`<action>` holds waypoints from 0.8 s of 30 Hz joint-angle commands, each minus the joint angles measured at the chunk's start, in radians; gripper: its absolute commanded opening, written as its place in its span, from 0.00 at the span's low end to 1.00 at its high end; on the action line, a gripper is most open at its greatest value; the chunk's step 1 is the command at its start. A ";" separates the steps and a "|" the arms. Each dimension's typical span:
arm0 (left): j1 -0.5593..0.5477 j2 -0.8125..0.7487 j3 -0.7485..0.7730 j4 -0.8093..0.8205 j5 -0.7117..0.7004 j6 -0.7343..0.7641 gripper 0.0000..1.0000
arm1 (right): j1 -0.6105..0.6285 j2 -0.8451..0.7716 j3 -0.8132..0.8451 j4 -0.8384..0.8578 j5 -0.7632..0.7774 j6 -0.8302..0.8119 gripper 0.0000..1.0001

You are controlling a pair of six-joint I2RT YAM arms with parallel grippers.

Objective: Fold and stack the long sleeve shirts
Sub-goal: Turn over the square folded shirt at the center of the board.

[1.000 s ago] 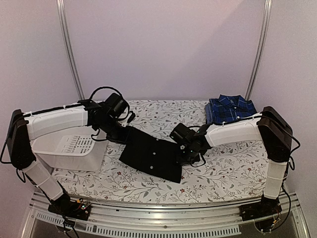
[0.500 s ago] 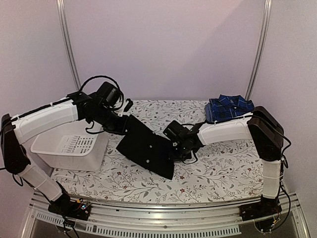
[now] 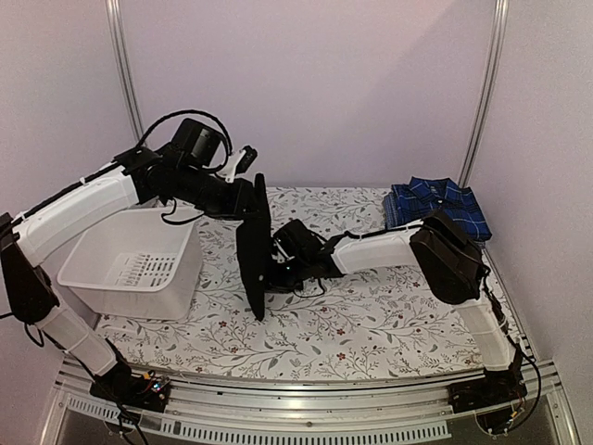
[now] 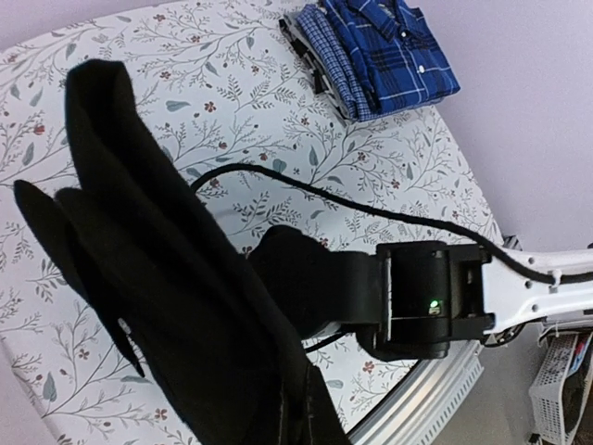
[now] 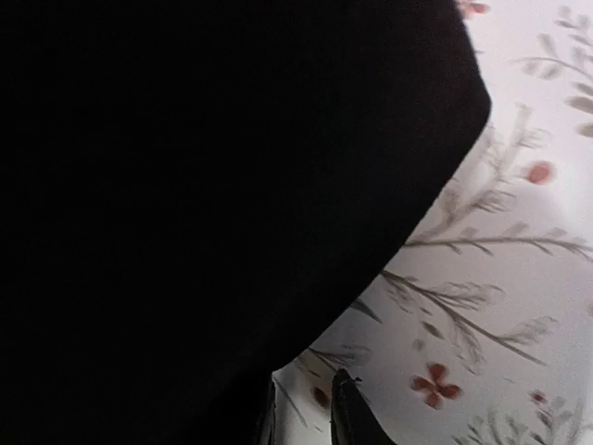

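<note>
The black long sleeve shirt (image 3: pixel 252 252) hangs almost upright over the middle of the table, its lower edge on the cloth. My left gripper (image 3: pixel 250 193) is raised and shut on its top edge. In the left wrist view the black shirt (image 4: pixel 157 297) hides my own fingers. My right gripper (image 3: pixel 277 261) sits low on the table against the shirt's right face. In the right wrist view the black shirt (image 5: pixel 204 176) fills most of the picture. Its fingertips (image 5: pixel 347 413) stand slightly apart, the table showing between them. The plaid shirt (image 3: pixel 435 202) lies folded at the back right.
A white slotted basket (image 3: pixel 130 269) stands at the left on the flowered table (image 3: pixel 389 315). The right arm's forearm (image 3: pixel 380 248) stretches across the table's middle. A black cable (image 4: pixel 371 211) runs over the table toward the right wrist. The metal front rail (image 3: pixel 296 394) borders the near edge.
My left arm has risen and swung the black shirt from a slant to hanging upright. The right gripper has slid left along the table with the shirt, and its jaws have parted a little.
</note>
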 commanded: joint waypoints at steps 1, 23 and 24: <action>-0.021 0.098 0.027 0.133 0.068 -0.037 0.00 | 0.010 0.100 0.080 0.217 -0.189 0.046 0.22; 0.015 0.125 -0.049 0.185 0.076 -0.012 0.00 | -0.045 -0.052 -0.202 0.249 -0.097 0.083 0.25; 0.015 0.123 -0.051 0.188 0.081 -0.011 0.00 | -0.049 -0.071 -0.226 0.249 -0.083 0.082 0.26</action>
